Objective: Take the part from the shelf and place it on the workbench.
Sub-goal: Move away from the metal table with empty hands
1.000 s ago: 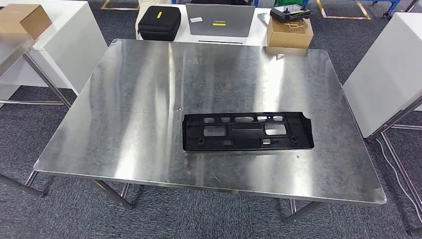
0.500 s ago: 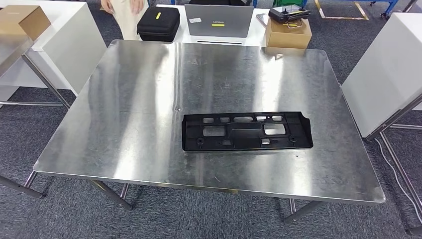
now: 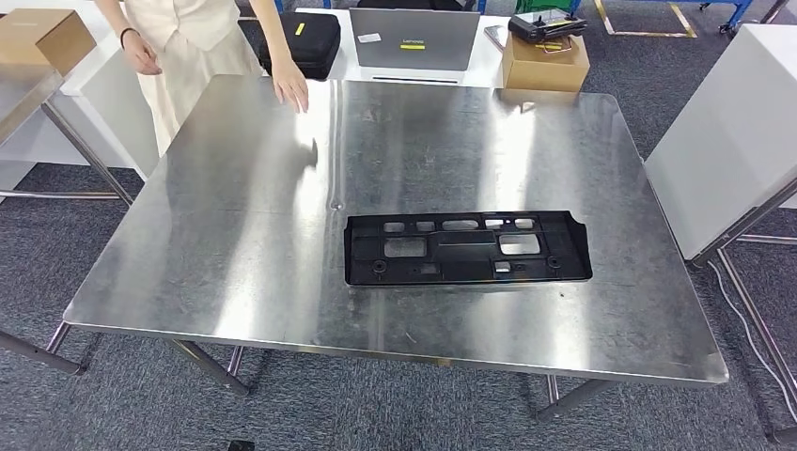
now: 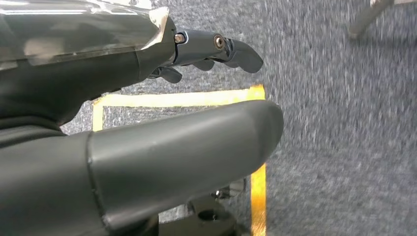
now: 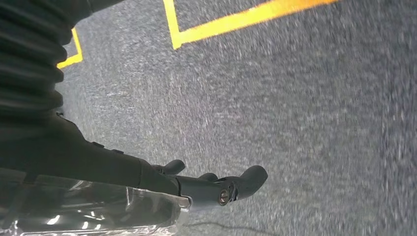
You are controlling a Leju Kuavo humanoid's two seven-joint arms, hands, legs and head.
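Your black plastic part (image 3: 467,247) lies flat on the steel workbench (image 3: 235,235), right of its centre and near the front edge, exactly where it lay a second ago, so you can judge the placing done. What has changed is the far left corner: a person (image 3: 188,38) has stepped in, one hand (image 3: 290,94) over the bench edge, well apart from the part. Your left hand (image 4: 162,142) and right hand (image 5: 196,184) hang over carpet, far below the part, fingers apart and holding nothing. Keep both down while the person is close.
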